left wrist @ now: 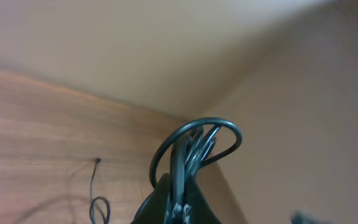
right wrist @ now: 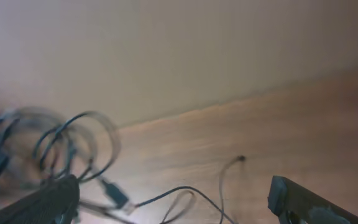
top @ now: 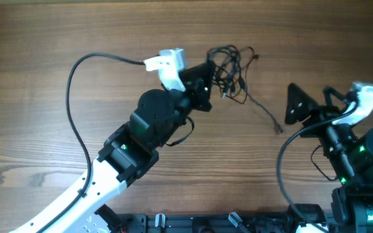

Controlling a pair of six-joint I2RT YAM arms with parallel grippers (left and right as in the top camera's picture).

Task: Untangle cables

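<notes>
A tangle of thin black cables [top: 228,65] hangs above the wooden table, right of centre at the back. My left gripper [top: 207,79] is shut on a bunch of its strands. In the left wrist view, the loops [left wrist: 194,143] rise out of the closed jaws [left wrist: 180,208]. One loose strand trails right to a plug end [top: 278,127]. My right gripper [top: 296,103] is open and empty, to the right of that strand. In the right wrist view, the fingers [right wrist: 173,208] are spread wide. The tangle [right wrist: 61,143], a plug [right wrist: 114,190] and the strand's end [right wrist: 241,158] lie ahead of them.
The left arm's own black supply cable [top: 76,97] arcs over the table's left half. The right arm's base [top: 368,162] stands at the right edge. A thin strand with a small loop [left wrist: 97,199] shows left of the jaws in the left wrist view.
</notes>
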